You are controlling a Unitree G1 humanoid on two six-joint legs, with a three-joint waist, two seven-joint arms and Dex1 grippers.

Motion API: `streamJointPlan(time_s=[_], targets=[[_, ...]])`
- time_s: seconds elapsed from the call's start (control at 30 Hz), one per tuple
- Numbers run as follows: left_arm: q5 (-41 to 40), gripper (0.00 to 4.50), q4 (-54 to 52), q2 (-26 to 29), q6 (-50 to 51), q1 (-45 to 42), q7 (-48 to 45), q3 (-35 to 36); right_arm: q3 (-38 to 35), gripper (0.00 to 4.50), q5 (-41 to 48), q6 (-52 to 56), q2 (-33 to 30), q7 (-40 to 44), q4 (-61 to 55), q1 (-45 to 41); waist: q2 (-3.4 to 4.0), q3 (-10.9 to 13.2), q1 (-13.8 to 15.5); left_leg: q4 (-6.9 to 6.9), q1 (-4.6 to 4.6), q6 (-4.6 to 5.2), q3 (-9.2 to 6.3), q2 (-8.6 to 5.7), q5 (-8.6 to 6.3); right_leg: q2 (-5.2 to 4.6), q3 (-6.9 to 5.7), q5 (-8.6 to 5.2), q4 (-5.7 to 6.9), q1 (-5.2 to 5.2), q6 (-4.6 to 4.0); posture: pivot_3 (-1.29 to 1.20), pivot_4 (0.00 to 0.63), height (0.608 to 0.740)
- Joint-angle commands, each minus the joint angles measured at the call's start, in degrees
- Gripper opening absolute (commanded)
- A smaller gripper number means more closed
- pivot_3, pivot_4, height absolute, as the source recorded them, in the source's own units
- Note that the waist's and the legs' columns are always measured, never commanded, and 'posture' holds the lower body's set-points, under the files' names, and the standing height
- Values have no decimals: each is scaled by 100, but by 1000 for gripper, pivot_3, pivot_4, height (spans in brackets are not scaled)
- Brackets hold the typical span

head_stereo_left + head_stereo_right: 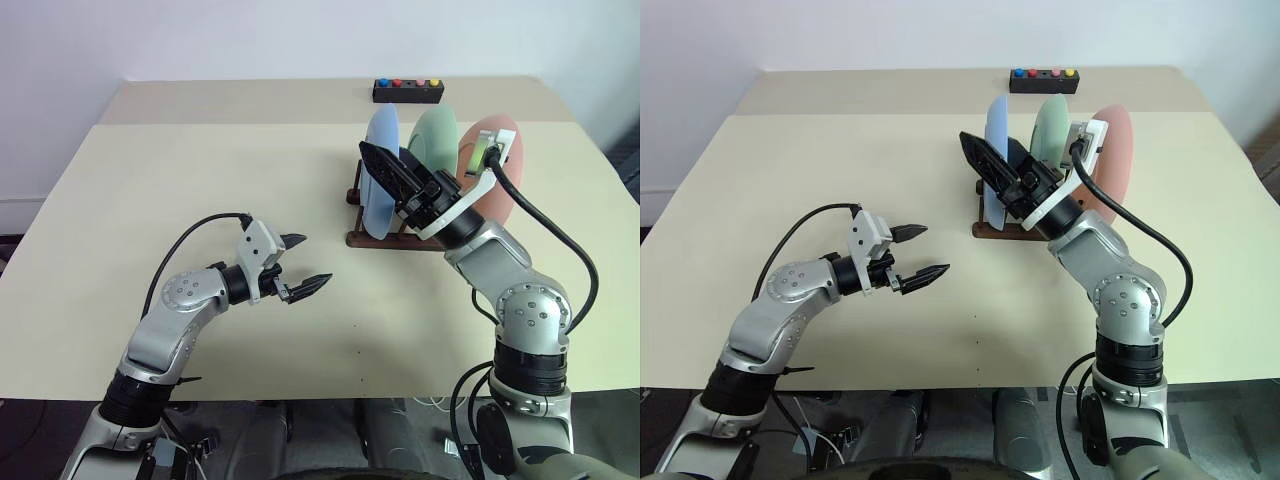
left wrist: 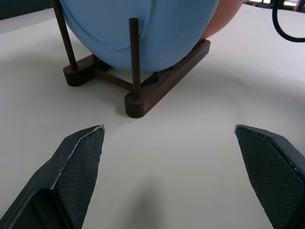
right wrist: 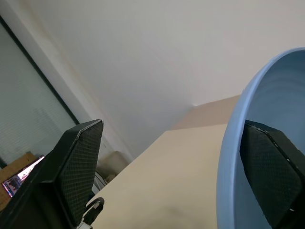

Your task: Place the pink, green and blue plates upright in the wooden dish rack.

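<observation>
In the rack [image 1: 400, 238] the blue plate [image 1: 381, 170], green plate [image 1: 436, 135] and pink plate [image 1: 500, 175] all stand upright. The right gripper [image 1: 395, 172] is spread wide, one finger inside the blue rim, holding nothing; a careless withdrawal could tip that plate. The left gripper [image 1: 300, 263] hangs open and empty over the table [image 1: 150, 190].

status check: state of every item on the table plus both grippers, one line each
blue plate: upright in the rack, nearest slot, between the right gripper's open fingers
green plate: upright in the rack, middle
pink plate: upright, far end of the rack
wooden dish rack: on the table, holding all three plates
left gripper: open, empty, above the table
right gripper: open, straddling the blue plate's rim
black button box: at the table's far edge, untouched
</observation>
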Motion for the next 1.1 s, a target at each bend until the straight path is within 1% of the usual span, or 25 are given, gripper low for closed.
streamJointPlan(time_s=[0.03,0.5,0.67,0.8,0.9,0.97,1.03,1.1], targets=[[4,4500,-188,-8,-26,-70,0,16,-86,4466,-49,-73,-85,26,-175,11,0,0,1,0,0,0,0,0,0,0,0,0,0,0,0,0,150,740],[2,4500,-150,-45,-37,-82,-3,4,-258,4466,-441,-216,-522,-57,-456,24,0,0,5,0,-1,0,0,0,0,0,0,0,-2,0,0,0,150,740],[3,4500,-146,-95,-29,-91,2,-17,-213,4466,-749,-229,-915,175,-727,-9,3,2,10,0,-2,0,1,0,0,0,-1,0,-4,1,0,0,150,740],[4,4500,-120,-114,-45,-93,-1,5,-252,4466,-1071,-296,-1410,484,-888,-87,3,2,15,1,-2,0,2,0,0,-1,0,0,-6,2,0,0,150,740],[-18,4500,-75,-133,-58,-117,23,79,-423,4466,-895,-202,-1763,671,-1065,-151,3,2,19,1,-2,0,1,0,0,-1,0,0,-7,2,0,0,150,740],[16,4500,8,-100,-148,-128,30,164,-459,4466,-1052,-285,-2134,1008,-1245,-85,3,2,23,0,-3,1,1,0,0,-1,-1,0,-8,2,0,0,150,740],[52,4500,80,-85,-230,-138,74,251,-543,4466,-1241,-425,-2433,1274,-1351,50,3,2,27,-1,-3,1,1,0,-1,-1,-1,-1,-11,4,1,0,150,740],[53,4500,254,51,-292,-146,74,494,-824,4466,-1644,-685,-2894,1741,-1391,509,0,1,50,0,-3,2,2,0,-1,-1,-1,-1,-13,4,1,0,150,740]])
